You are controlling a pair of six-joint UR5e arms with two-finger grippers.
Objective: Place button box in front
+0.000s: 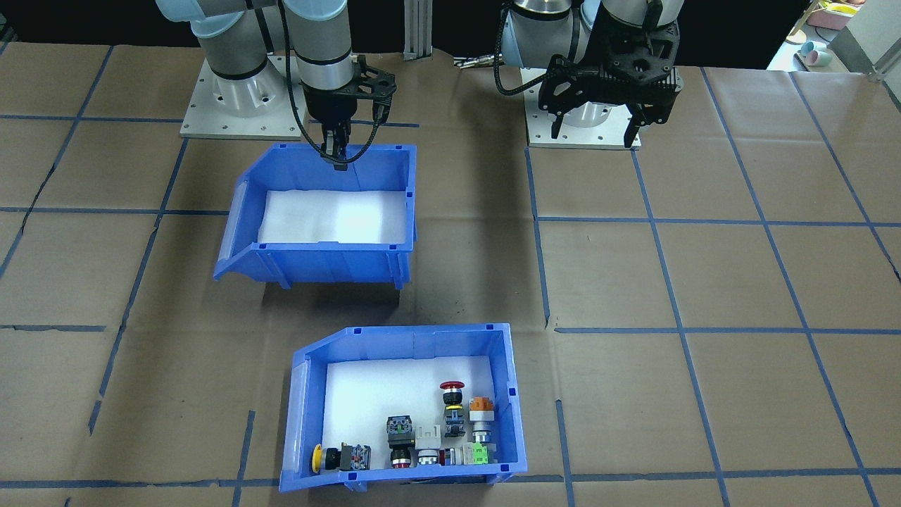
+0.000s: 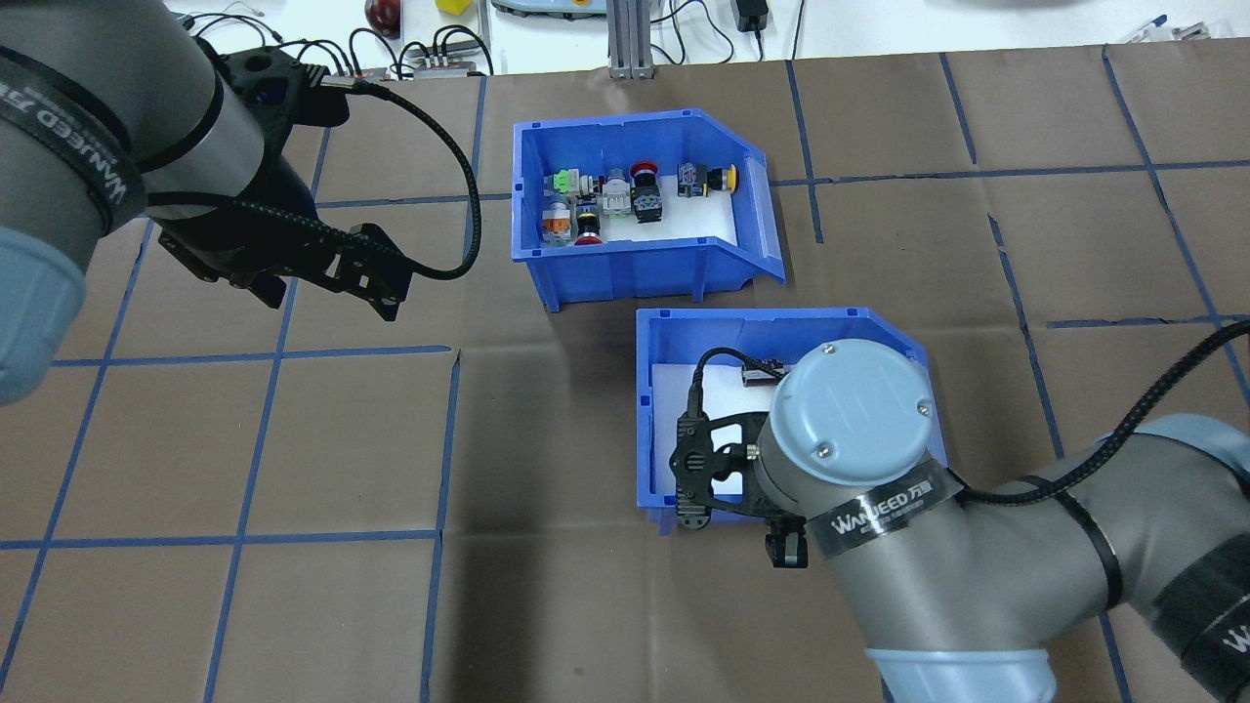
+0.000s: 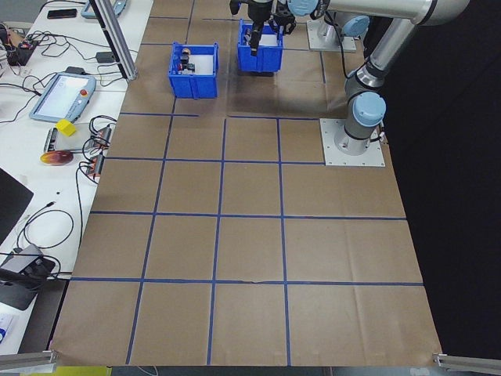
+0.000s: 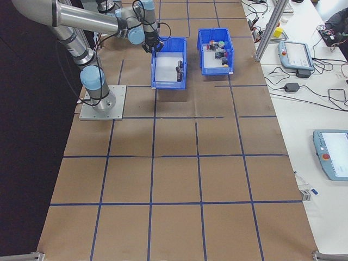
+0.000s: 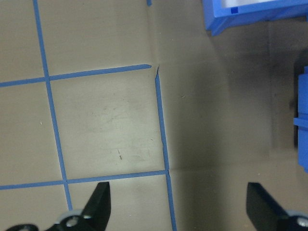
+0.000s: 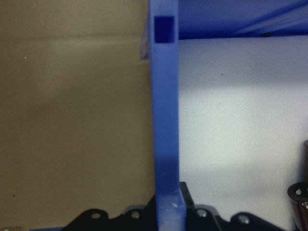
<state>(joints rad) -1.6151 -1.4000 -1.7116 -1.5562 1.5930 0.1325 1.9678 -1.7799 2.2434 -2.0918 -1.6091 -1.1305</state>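
Front-facing view: button box (image 1: 507, 394) sits lower centre of the frame, coloured switches (image 1: 450, 422) bunched along its lower wall. Second blue bin (image 1: 394, 246) lies up and left of it, apart. Right gripper (image 1: 336, 156) at top centre-left is pinched on that second bin's back wall, well apart from the button box. Left gripper (image 1: 598, 128) hangs at upper right, fingers spread wide, nothing in it, far from the button box.

Overhead view: button box (image 2: 532, 200) in upper centre; second bin (image 2: 652, 430) just below and right of it, not touching. Right gripper (image 2: 701, 508) at that bin's near wall, mostly hidden by the wrist. Left gripper (image 2: 322, 283) at left of frame, off to the button box's left over bare table (image 2: 342, 439).

Left side view: both bins tiny at top centre, button box (image 3: 193, 78) to the left.

Right side view: button box (image 4: 216, 65) right of the second bin (image 4: 169, 73); dark cylinders (image 4: 179, 70) lie in the latter.

Left wrist view: fingertips (image 5: 98, 204) wide apart over taped paper; a blue bin corner (image 5: 250, 14) shows top right.

Right wrist view: blue bin wall (image 6: 166, 144) runs between the closed-in fingers; white liner (image 6: 231, 134) to the right.
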